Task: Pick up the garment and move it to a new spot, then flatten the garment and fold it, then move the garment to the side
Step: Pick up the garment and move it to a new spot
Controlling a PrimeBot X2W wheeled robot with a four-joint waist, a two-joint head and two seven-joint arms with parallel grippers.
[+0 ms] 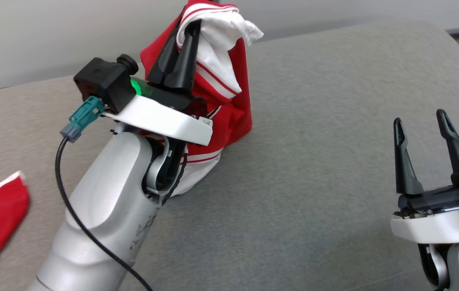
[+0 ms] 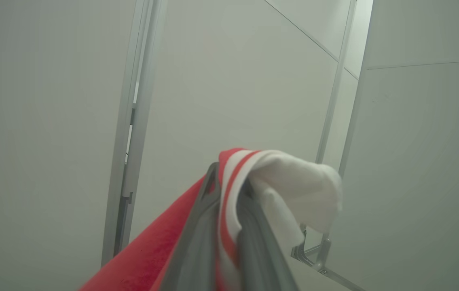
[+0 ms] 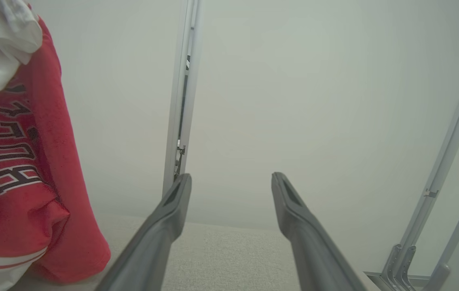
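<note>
Upper centre of the head view, the left pincer (image 1: 188, 30) is pinching the red-and-white garment (image 1: 233, 109) high, so it hangs open with its hem on the grey cushion (image 1: 314, 182); lower right, the right pincer (image 1: 419, 117) stands spread, likely ready for a second corner

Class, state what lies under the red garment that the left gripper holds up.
The grey padded surface; the garment touches it with its lower edge. Anything beneath those bunched folds is covered.
</note>
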